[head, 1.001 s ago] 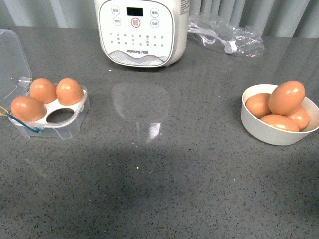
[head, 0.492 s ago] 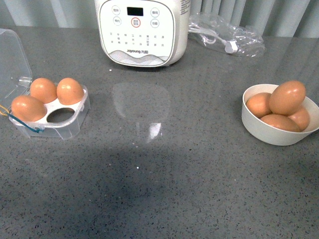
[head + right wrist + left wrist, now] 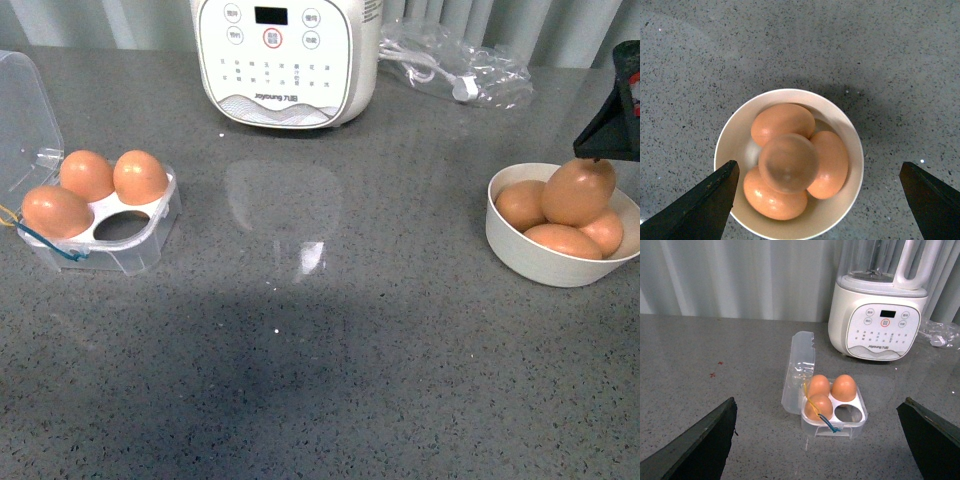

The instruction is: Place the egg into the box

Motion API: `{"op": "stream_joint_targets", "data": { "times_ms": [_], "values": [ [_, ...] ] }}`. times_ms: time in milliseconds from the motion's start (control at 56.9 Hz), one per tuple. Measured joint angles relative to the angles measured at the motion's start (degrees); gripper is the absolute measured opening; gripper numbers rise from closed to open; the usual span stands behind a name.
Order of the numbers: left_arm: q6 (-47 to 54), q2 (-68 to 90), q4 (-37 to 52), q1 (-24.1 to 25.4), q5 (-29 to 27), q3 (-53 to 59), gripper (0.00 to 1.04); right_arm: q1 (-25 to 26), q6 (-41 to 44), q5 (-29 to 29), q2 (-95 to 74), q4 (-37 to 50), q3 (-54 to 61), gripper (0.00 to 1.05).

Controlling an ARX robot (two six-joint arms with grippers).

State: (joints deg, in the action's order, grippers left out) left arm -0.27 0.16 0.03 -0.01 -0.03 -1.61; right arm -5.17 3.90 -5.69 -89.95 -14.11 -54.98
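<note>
1. Spanning the scene, the grey countertop (image 3: 330, 380) lies hard and bare between bowl and box. An egg slipping in transit would likely crack on it.
2. White appliance (image 3: 287, 60) stands behind the carry path, well apart from both vessels. A high, wide swing of the arm could clip it.
3. Right gripper (image 3: 817, 167), fingers spread wide, hangs above the bowl. Closing too hard would crush shell, and too lightly would drop it. Left gripper (image 3: 818, 402), likewise spread, faces the box and holds nothing.
4. Box (image 3: 150, 245), lid open, has three cells filled and one near cell (image 3: 122, 227) free. A misaimed placement could strike a neighbouring egg or tip the light carton.
5. Bowl (image 3: 540, 268) holds four eggs. A finger descending off-centre could jam on its rim.
6. Egg (image 3: 578, 191) lies on top of the other three, not yet grasped. Smooth and perched, it may roll at first touch.
7. Wire loops (image 3: 48, 247) at the box's front corner could snag a finger.
</note>
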Motion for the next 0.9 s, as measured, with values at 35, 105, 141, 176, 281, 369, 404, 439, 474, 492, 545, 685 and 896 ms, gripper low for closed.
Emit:
{"op": "stream_joint_targets", "data": {
  "times_ms": [35,105,141,176,281,369,404,439,474,492,545,685,896],
  "values": [
    [0.00,0.00,0.00,0.00,0.00,0.00,0.98,-0.24,-0.02,0.00,-0.87,0.00,-0.42,0.97],
    [0.00,0.00,0.00,0.00,0.00,0.00,0.98,-0.59,-0.09,-0.42,-2.25,0.00,-0.85,0.97],
    [0.00,0.00,0.00,0.00,0.00,0.00,0.98,-0.81,-0.13,-0.37,-3.06,0.13,-1.01,0.97],
    [0.00,0.00,0.00,0.00,0.00,0.00,0.98,-1.07,-0.22,-0.44,-3.85,0.17,-1.14,0.97],
    [0.00,0.00,0.00,0.00,0.00,0.00,0.98,-1.95,-0.26,-0.48,-6.34,1.05,-1.33,0.97],
    [0.00,0.00,0.00,0.00,0.00,0.00,0.98,-2.43,-0.35,-0.52,-7.93,1.66,-1.53,0.97],
    [0.00,0.00,0.00,0.00,0.00,0.00,0.98,-2.60,-0.35,-0.46,-8.48,1.92,-1.62,0.97],
    [0.00,0.00,0.00,0.00,0.00,0.00,0.98,-2.75,-0.39,-0.46,-8.85,2.08,-1.70,0.97],
    [0.00,0.00,0.00,0.00,0.00,0.00,0.98,-2.91,-0.50,-0.52,-9.33,2.10,-1.88,0.97],
    [0.00,0.00,0.00,0.00,0.00,0.00,0.98,-2.97,-0.59,-0.61,-9.64,2.10,-2.03,0.97],
    [0.00,0.00,0.00,0.00,0.00,0.00,0.98,-3.10,-0.79,-0.57,-10.05,2.12,-2.32,0.92],
    [0.00,0.00,0.00,0.00,0.00,0.00,0.98,-3.26,-0.74,-0.44,-10.29,2.29,-2.95,0.73],
    [0.00,0.00,0.00,0.00,0.00,0.00,0.98,-3.32,-0.50,0.13,-10.25,2.36,-3.50,0.45]
  ]
}}
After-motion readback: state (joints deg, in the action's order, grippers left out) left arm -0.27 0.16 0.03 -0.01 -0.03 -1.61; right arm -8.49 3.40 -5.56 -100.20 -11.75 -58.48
